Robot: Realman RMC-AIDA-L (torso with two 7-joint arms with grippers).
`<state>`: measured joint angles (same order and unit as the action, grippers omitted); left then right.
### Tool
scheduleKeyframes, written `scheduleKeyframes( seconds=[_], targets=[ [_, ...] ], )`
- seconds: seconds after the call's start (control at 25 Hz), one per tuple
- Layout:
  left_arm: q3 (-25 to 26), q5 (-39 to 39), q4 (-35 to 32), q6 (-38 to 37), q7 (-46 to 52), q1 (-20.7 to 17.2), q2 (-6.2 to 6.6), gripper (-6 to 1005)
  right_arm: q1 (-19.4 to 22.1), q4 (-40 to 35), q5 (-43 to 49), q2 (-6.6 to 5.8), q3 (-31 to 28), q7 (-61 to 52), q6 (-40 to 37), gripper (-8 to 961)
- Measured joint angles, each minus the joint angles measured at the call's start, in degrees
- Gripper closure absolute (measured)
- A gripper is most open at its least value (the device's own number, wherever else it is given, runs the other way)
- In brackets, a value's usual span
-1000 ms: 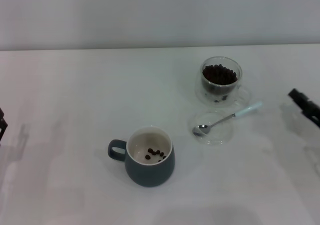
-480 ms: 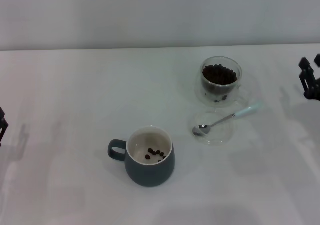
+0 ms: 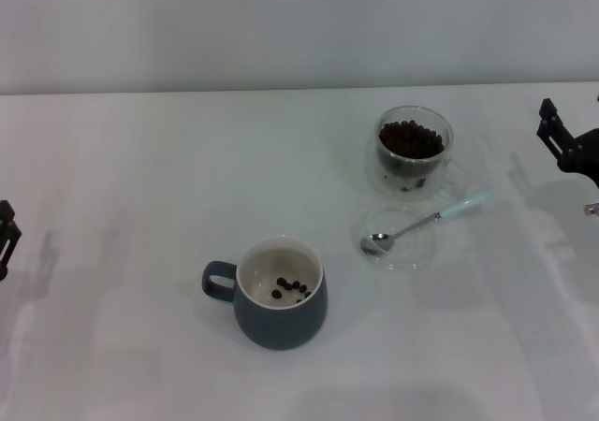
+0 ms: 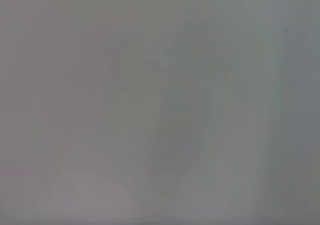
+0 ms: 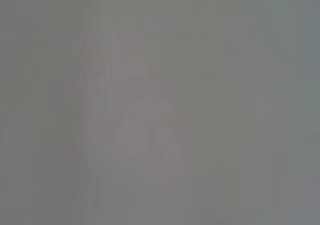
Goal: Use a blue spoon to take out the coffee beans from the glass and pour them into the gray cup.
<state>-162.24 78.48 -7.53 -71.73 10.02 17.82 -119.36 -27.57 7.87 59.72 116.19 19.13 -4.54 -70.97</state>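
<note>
on a white worktop (image 3: 140,159), nearest the robot, the gray cup (image 3: 279,293) stands upright with its loop handle toward the robot's left; a handful of coffee beans lie on its cream-white bottom. farther back and to the right, a flat clear glass dish (image 3: 396,239) carries the blue spoon (image 3: 426,221), its silver bowl resting in the dish and its pale blue handle end reaching out over the rim toward the right. just behind the dish stands the glass (image 3: 414,148), heaped almost to the brim with coffee beans (image 3: 410,140). the left gripper (image 3: 6,235) sits at the worktop's left edge, the right gripper (image 3: 567,144) at the far right edge, level with the glass and well apart from it. the right gripper's jaws are wide apart; whether the left gripper's are wide or narrow cannot be told.
</note>
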Motion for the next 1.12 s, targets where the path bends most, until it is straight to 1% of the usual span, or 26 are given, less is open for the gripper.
scheduleKeyframes(
  seconds=[0.2,0.4,0.52,0.64,0.88,1.12],
  targets=[
    [0.0,0.01,-0.13,-0.02,-0.17,0.26,-0.01,242,0.06,0.47,-0.01,0.0,-0.93,0.04,1.88,129],
    [0.0,-0.03,-0.19,0.33,0.01,1.15,0.01,240,-0.1,0.21,-0.03,0.0,-1.92,0.04,3.37,79],
    [-0.01,-0.06,-0.29,0.58,-0.11,1.55,0.0,239,-0.39,0.19,0.15,0.0,-3.27,0.13,3.47,79],
    [0.0,-0.06,-0.3,1.76,-0.21,2.15,-0.11,237,-0.56,0.06,0.18,0.0,-3.4,0.3,3.47,79],
    [0.08,2.09,-0.38,7.92,-0.21,4.73,-0.17,233,-1.17,-0.34,0.05,-0.01,-3.59,0.46,5.1,79],
    [0.02,2.42,-0.39,7.99,-0.27,5.82,-0.13,235,-1.03,-0.49,0.07,-0.17,-3.59,1.04,5.86,79]
  ],
)
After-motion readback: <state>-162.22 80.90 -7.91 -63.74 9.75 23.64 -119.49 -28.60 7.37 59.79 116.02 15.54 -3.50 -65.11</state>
